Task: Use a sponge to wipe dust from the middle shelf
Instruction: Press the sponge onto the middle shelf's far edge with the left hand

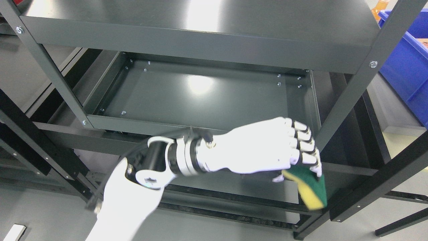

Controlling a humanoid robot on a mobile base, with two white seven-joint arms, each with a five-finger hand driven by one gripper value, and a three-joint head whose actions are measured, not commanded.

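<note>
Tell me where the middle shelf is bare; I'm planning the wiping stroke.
The whole middle shelf floor is bare between its raised rims. It gets tight at the front right corner, where the left hand with the sponge sits beside the upright post.

Left hand (267, 147) with sponge (312, 187) before middle shelf (207, 97), right side.

A blue plastic bin (406, 63) sits at the right edge of the view, up and to the right of the hand, beyond the rack's slanted upright. An orange object (380, 5) peeks out at the bin's top left corner; what it is cannot be told. A small white block (14, 232) lies on the grey floor (50, 217), far to the lower left of the hand. A second dark metal rack frame (20, 134) stands well to the left, its black beams crossing diagonally.
</note>
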